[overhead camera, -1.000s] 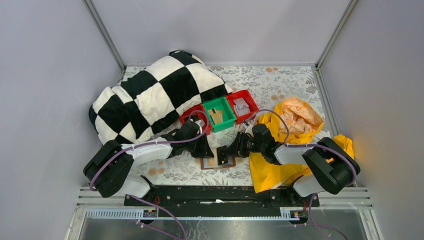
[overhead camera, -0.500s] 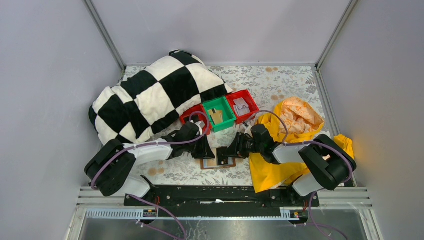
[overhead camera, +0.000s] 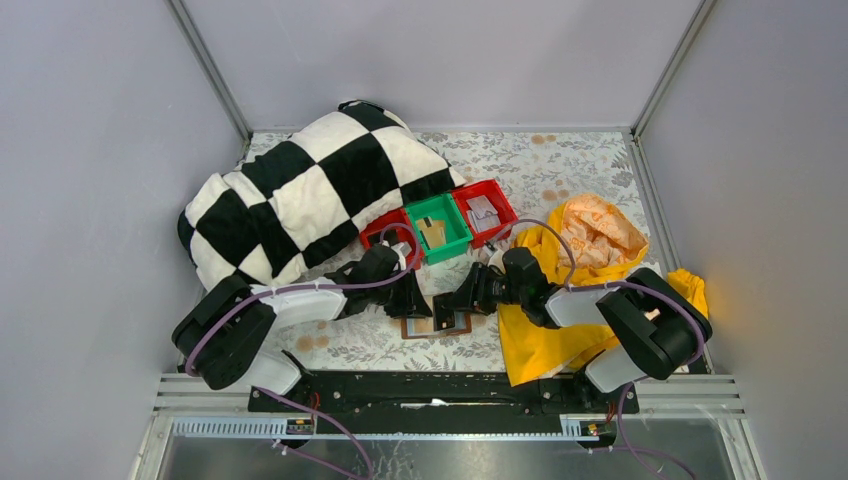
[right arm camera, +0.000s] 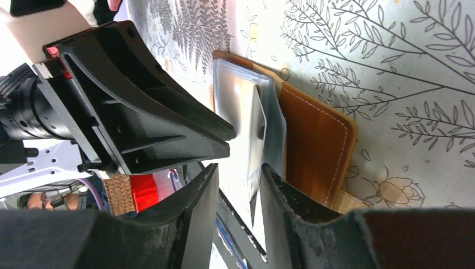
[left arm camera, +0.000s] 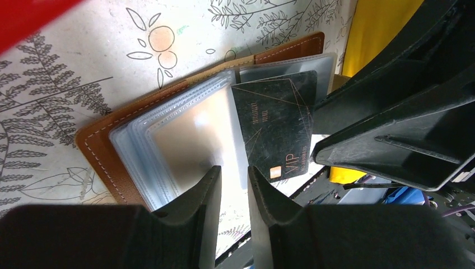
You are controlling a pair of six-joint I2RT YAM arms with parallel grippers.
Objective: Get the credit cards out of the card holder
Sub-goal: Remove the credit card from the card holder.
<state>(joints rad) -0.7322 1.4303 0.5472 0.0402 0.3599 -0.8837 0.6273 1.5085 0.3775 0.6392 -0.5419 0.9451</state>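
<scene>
The brown card holder (overhead camera: pixel 412 329) lies open on the flowered table between my two grippers. In the left wrist view the holder (left arm camera: pixel 98 143) shows clear plastic sleeves, with a black VIP credit card (left arm camera: pixel 274 123) sticking partway out of a sleeve. My left gripper (overhead camera: pixel 412 298) hovers over the sleeves (left arm camera: pixel 234 171), its jaws a narrow gap apart and empty. My right gripper (overhead camera: pixel 447 305) is at the holder's other side (right arm camera: pixel 240 168). Its jaws are slightly apart, with the card's edge (right arm camera: pixel 255 162) between them, close to one finger.
A checkered blanket (overhead camera: pixel 300 190) lies at the back left. A green bin (overhead camera: pixel 452 240) with a tan card in it stands between two red bins (overhead camera: pixel 507 210). A yellow cloth (overhead camera: pixel 560 340) lies under the right arm. A tan corner (right arm camera: pixel 347 202) peeks from under the holder.
My right gripper has edged slightly left, closer in over the card holder. The left gripper has hardly moved.
</scene>
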